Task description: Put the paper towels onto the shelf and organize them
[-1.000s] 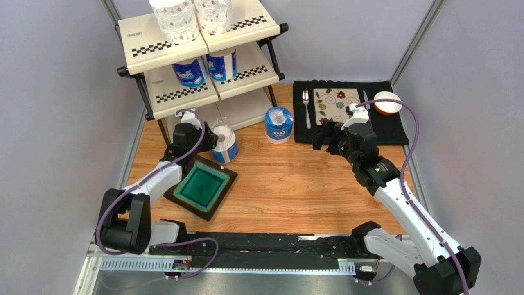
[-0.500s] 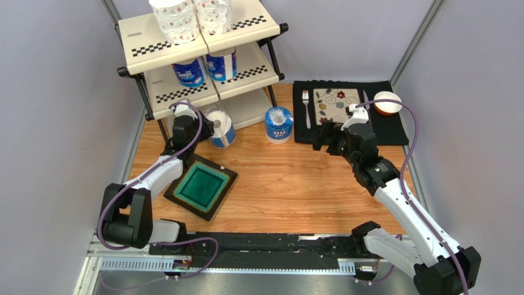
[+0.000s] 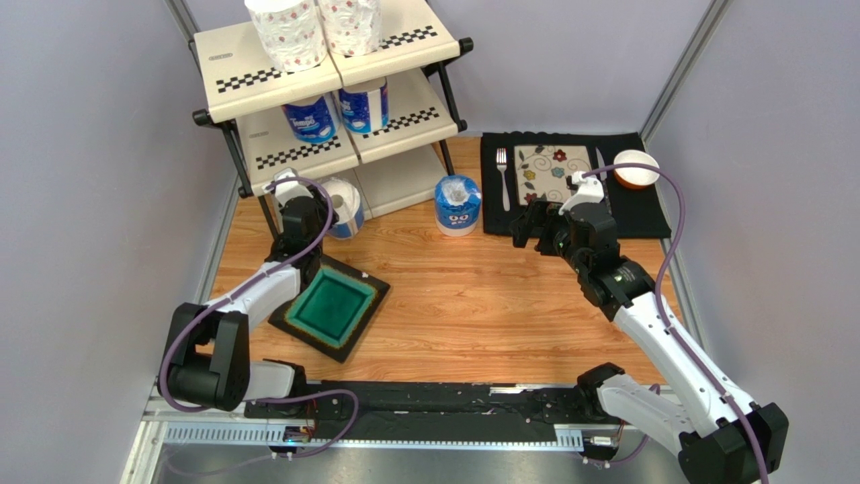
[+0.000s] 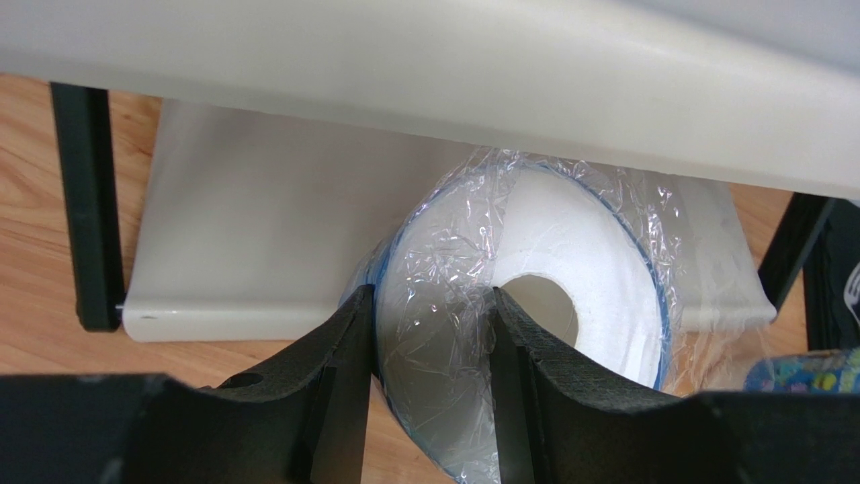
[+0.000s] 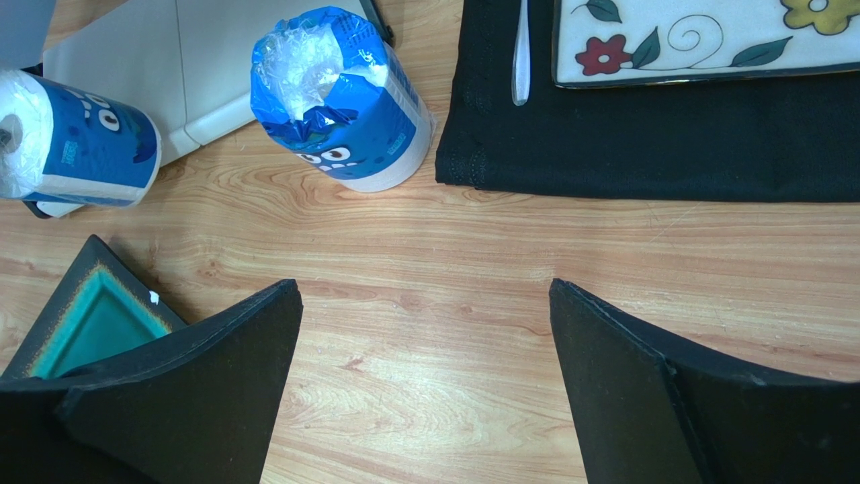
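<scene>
clamping a wrapped roll (image 4: 565,262) held roughly upright, the left gripper (image 4: 432,313) is presenting it at the bottom tier (image 4: 252,232) of the shelf (image 3: 264,76), core end pointing up; the right gripper (image 5: 424,333) is hanging open, farther away.

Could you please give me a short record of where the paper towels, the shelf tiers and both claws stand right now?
top tier: two patterned rolls on the shelf
middle tier: two blue-wrapped rolls
bottom tier: left claw shut on the held roll, slightly tilted at its front edge
table: one standing roll, right of the shelf
right claw: open, empty, above the table
</scene>
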